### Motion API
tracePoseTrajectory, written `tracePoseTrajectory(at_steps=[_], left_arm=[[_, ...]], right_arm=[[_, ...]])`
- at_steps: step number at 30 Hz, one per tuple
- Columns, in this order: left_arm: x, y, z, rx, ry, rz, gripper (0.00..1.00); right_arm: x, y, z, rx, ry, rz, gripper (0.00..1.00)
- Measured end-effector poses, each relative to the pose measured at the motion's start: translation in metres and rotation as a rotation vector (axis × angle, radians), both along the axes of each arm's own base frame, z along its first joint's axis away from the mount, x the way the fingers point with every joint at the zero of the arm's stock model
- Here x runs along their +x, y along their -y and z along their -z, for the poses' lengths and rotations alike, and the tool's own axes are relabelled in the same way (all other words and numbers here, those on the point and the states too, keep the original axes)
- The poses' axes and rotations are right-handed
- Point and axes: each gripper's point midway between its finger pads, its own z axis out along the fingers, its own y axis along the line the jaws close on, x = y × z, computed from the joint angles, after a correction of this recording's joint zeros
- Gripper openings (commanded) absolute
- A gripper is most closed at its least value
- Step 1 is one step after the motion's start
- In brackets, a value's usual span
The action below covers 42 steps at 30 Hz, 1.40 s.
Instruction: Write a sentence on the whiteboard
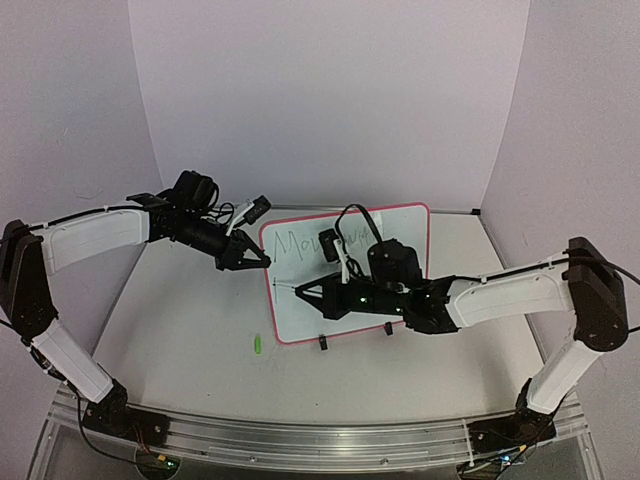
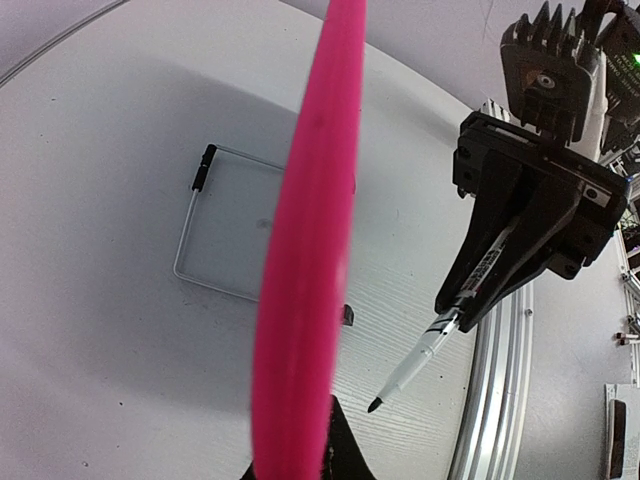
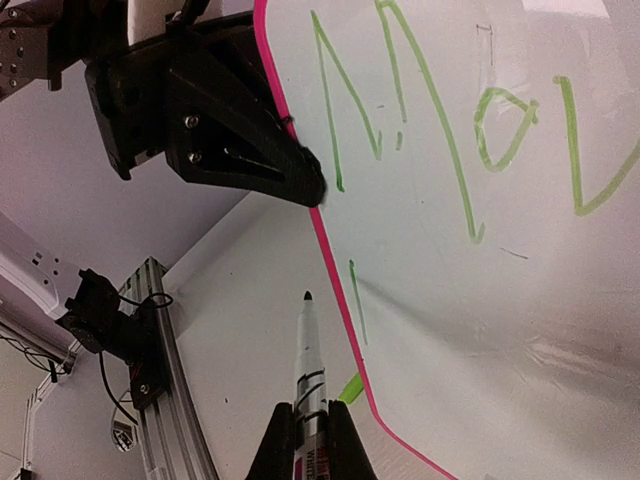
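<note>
The whiteboard (image 1: 405, 230) stands near the table's (image 1: 200, 330) middle, with the green sentence (image 1: 300, 243) along its top. The left tool (image 1: 262, 260) clenches its left frame. The right tool (image 1: 300, 291) grasps a marker (image 1: 285, 287), tip near that frame.

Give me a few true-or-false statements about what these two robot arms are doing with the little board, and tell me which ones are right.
1. The right gripper holds a marker. True.
2. The left gripper is empty. False: it pinches the whiteboard by its pink edge.
3. The writing on the board is green. True.
4. The marker's tip is pressed onto the big letters. False: the tip is near the board's edge, away from those letters.
</note>
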Motion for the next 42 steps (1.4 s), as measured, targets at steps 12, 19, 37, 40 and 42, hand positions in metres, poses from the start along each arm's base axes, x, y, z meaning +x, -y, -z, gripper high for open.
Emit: tracePoseTrajectory(at_steps=[12,19,37,40,42], left_arm=[[0.0,0.0,0.0,0.0,0.0,0.0,0.0],[0.0,0.0,0.0,0.0,0.0,-0.001,0.0],[0.0,0.0,0.0,0.0,0.0,-0.001,0.0],[0.0,0.0,0.0,0.0,0.0,-0.001,0.0],[0.0,0.0,0.0,0.0,0.0,-0.001,0.0]], right_arm=[[0.014,-0.001,0.004,-0.016,0.015,0.068,0.0],[0.016,-0.005,0.005,-0.017,0.017,0.073,0.0],[0.017,0.012,0.006,-0.027,0.033,0.138,0.0],[0.016,0.011,0.006,-0.025,0.029,0.137,0.0],[0.016,0.011,0.006,-0.024,0.025,0.136,0.0]])
